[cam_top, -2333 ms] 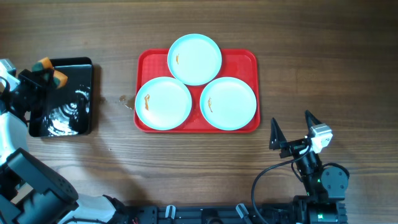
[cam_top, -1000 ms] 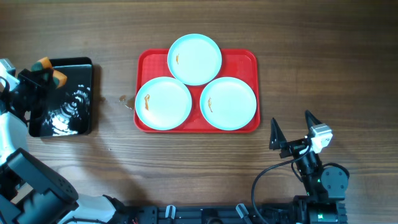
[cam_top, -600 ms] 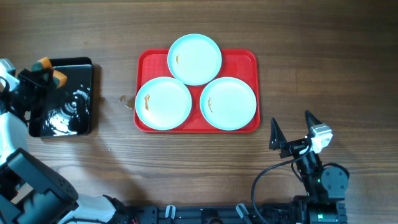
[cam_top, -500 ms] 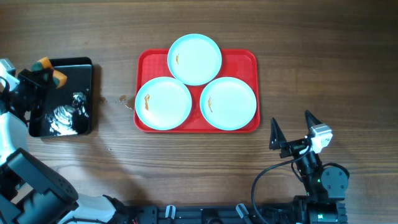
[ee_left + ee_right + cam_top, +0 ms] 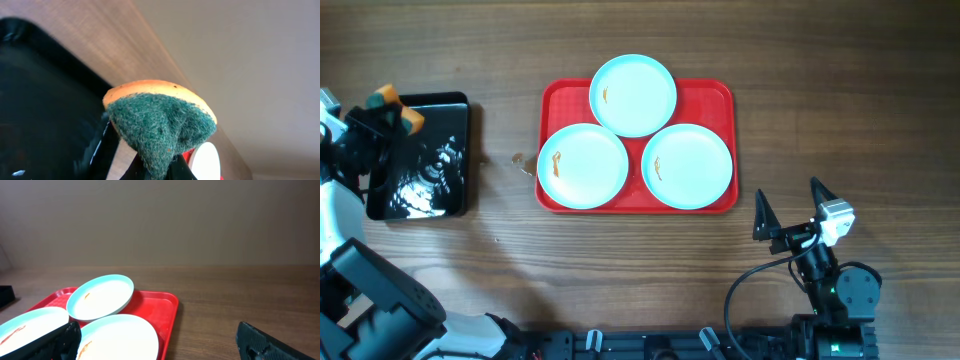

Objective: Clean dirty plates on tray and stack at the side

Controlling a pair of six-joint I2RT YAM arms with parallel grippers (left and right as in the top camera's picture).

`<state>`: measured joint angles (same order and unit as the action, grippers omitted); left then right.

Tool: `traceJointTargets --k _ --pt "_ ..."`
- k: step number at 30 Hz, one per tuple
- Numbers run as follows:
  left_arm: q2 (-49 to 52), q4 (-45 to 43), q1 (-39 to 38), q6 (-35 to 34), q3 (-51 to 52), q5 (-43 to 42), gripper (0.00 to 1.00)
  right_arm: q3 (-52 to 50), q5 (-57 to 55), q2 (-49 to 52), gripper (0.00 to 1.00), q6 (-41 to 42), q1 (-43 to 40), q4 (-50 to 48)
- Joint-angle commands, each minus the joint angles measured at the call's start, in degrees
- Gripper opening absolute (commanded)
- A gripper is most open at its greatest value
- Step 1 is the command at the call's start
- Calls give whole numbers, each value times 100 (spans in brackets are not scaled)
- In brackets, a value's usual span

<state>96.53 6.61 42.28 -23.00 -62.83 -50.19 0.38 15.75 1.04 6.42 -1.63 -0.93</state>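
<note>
While three plates (image 5: 582, 165) sit close-packed on red tray (image 5: 720, 95), rear one overhanging far rim, left gripper (image 5: 392, 112) clamps orange-green sponge (image 5: 160, 120) well left of tray, above black tray (image 5: 450, 200) far edge. Right gripper (image 5: 787, 188) spread wide, near red tray front-right corner, wood table (image 5: 840, 90) strip between.

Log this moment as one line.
left gripper: shut on orange-and-green sponge by black rectangular tray | right gripper: open, empty | three round aqua-rimmed white plates: orange-smeared, on glossy red rectangular tray
</note>
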Motion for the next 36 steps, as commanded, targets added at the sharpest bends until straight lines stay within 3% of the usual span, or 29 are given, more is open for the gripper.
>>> traceJointTargets --k 1,12,18,22,24,26,28,33,36 --pt "22 -223 72 2 20 -557 4 -9 -79 15 100 66 -22 -28" --pt "11 -323 614 24 20 -988 4 -9 -79 15 100 66 -22 -28" --pt "11 -809 743 -164 20 -1797 4 -9 -79 15 100 66 -22 -28" --pt "13 402 739 966 26 -1152 4 -9 -79 15 100 66 -22 -28" --pt "13 789 739 1025 26 -824 4 -9 -76 15 100 66 -22 -28" --pt "11 719 745 1014 24 -1121 4 -9 -79 15 100 66 -22 -31" --pt "11 262 752 629 24 -1958 4 -9 -76 15 100 66 -22 -28" --pt "11 -1814 750 -1729 24 -3156 4 -9 -79 15 100 66 -22 -31" --pt "13 -1781 741 -1530 26 -3228 4 -9 -79 15 100 66 -22 -28"
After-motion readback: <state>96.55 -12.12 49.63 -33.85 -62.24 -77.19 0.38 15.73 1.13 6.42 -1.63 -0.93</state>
